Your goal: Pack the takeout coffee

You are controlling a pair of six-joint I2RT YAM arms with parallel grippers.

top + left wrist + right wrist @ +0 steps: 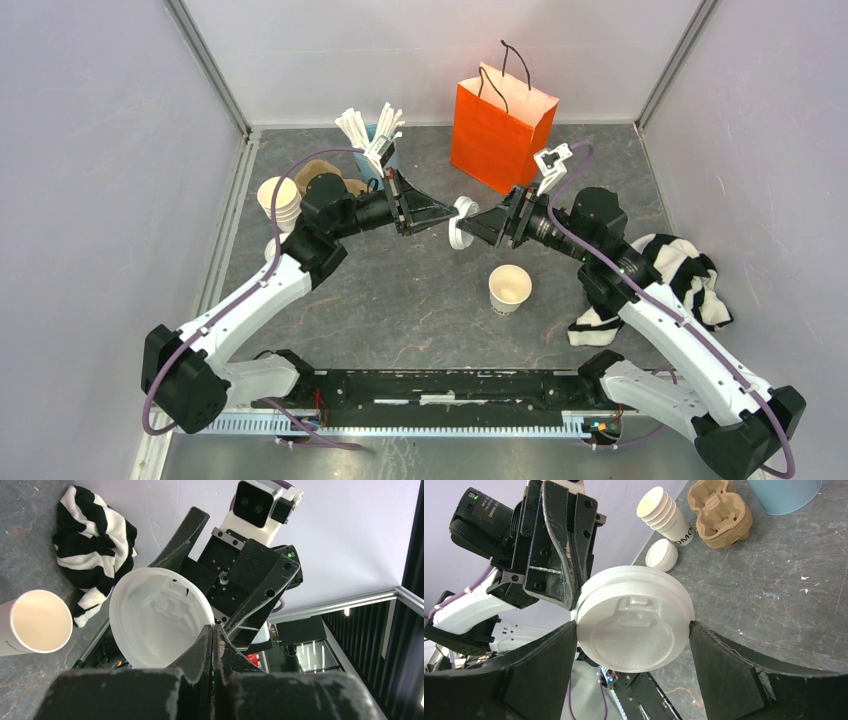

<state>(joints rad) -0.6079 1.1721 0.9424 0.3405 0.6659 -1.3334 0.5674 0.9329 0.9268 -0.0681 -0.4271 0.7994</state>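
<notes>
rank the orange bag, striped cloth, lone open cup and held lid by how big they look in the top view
1. orange paper bag and black-and-white striped cloth: too alike to rank.
2. open paper cup.
3. white lid, seen nearly edge-on, so it looks smallest.

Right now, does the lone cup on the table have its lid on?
No: the cup stands open-topped, and the lid hangs in the air, pinched by the left fingers.
</notes>
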